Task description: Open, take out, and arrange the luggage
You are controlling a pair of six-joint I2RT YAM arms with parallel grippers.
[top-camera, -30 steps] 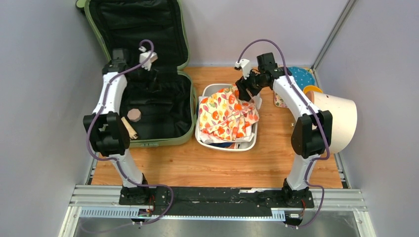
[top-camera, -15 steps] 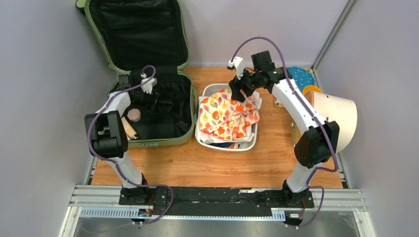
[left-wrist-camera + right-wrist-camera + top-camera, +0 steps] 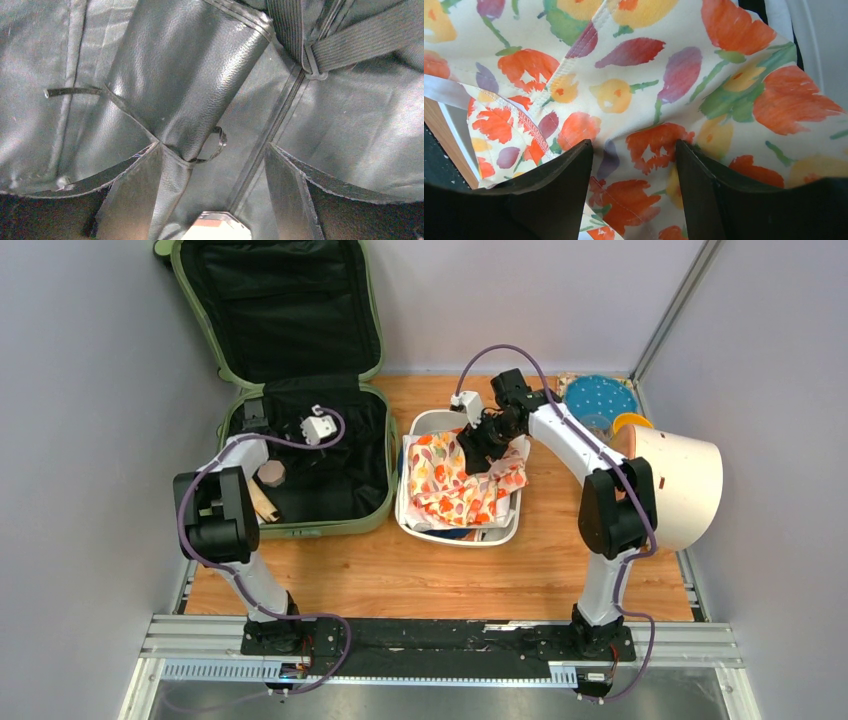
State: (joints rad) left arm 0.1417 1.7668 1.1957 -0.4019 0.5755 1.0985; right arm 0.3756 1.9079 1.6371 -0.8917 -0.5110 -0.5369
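Both grippers stood spread. The left gripper (image 3: 212, 152) hung released inside the luggage (image 3: 300, 530), over its black lining and against a black leathery pouch (image 3: 190, 80). The right gripper (image 3: 633, 147) pressed, fingers apart, onto floral cloth (image 3: 634, 90) in the white tub (image 3: 505, 530). The luggage lay opened at the wooden table's (image 3: 400, 570) far left, its upper half upright.

Luggage (image 3: 330, 526): far left of table (image 3: 400, 575), lid raised against the far wall. Small pieces (image 3: 268, 480): inside it, near-left corner. Tub (image 3: 428, 420): just right of luggage. Cloth (image 3: 455, 485): in tub. Cylinder (image 3: 680, 485): right edge. Disc (image 3: 600, 397): behind cylinder.
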